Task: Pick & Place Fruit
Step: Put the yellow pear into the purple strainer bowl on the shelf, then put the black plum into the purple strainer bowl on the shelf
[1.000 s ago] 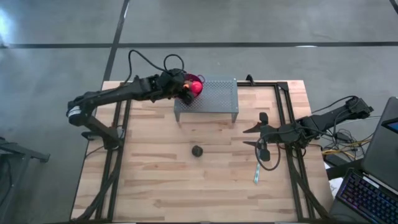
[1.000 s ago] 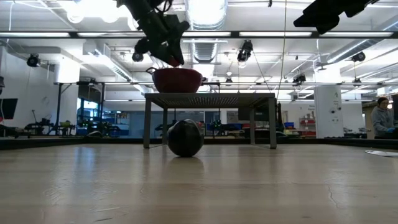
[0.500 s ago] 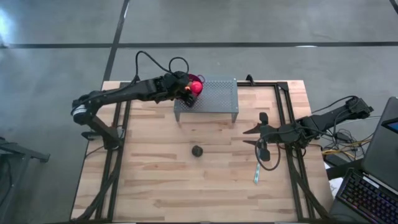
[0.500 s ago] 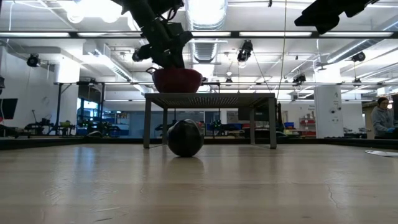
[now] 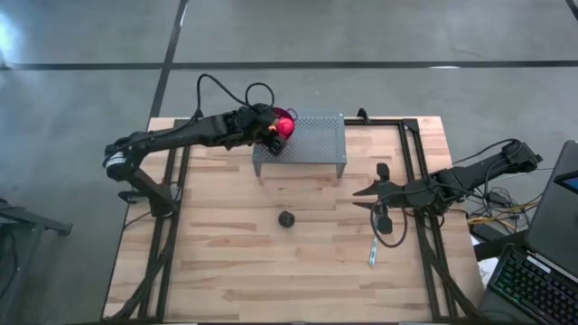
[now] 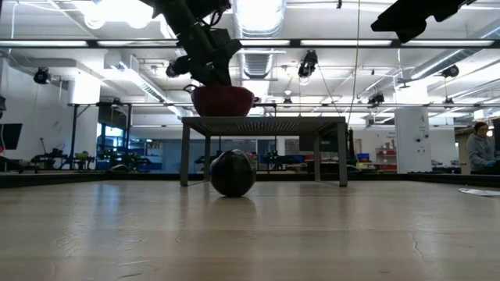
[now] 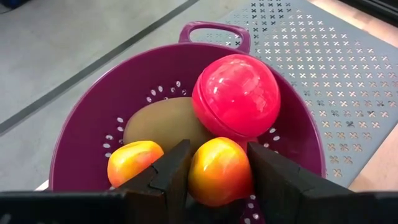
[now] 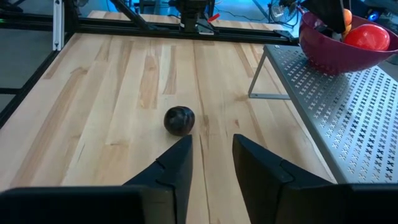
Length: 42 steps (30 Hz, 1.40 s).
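- Pale wooden planks make up the table (image 5: 226, 262), which stands on a grey concrete floor; the low view looks past it into a bright hall with ceiling lights, where a person (image 6: 482, 148) stands at the far right.
- At the table's far edge stands a grey perforated metal stand (image 5: 312, 143), and a purple colander (image 7: 87, 143) sits on its left end.
- Inside the colander lie a red ball (image 7: 236, 93), an olive-green oval fruit (image 7: 163, 124) and an orange fruit (image 7: 134, 163).
- The left gripper (image 7: 214, 171) reaches into the colander, its two fingers closed against a second orange piece (image 7: 219, 169).
- A dark ball (image 5: 286, 219) lies alone on the bare wood near the table's middle, in front of the stand.
- The right gripper (image 5: 368, 198) hangs above the table's right side, well apart from the dark ball; its fingers stand a narrow gap apart and hold nothing.
- A slim teal stick (image 5: 373, 250) lies on the wood near that gripper.
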Tool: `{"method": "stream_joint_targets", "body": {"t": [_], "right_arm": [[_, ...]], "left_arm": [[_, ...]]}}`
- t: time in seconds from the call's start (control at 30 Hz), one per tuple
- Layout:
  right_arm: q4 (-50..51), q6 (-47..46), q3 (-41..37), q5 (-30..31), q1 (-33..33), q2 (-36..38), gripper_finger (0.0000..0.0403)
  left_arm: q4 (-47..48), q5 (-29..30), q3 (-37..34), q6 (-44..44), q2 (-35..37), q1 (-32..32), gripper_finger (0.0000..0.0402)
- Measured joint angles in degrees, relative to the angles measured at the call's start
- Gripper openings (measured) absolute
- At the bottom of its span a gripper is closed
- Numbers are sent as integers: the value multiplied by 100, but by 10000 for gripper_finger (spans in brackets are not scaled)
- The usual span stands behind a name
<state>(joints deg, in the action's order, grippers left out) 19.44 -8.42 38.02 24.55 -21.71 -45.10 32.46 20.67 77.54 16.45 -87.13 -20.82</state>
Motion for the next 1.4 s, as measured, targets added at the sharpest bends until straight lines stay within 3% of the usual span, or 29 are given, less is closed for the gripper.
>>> {"method": "stream_joint_targets", "body": {"t": [0.27,0.57,0.83,1.4], "right_arm": [[-1,-8,0,-2,-1,0,82],[0,-3,0,-1,-1,0,57],[0,2,0,-2,0,0,43],[0,-8,0,-2,-1,0,87]], "left_arm": [[30,0,0,-51,0,0,162],[51,0,0,-48,0,0,214],[60,38,0,-134,0,2,216],[58,263,249,-149,6,15,220]]}}
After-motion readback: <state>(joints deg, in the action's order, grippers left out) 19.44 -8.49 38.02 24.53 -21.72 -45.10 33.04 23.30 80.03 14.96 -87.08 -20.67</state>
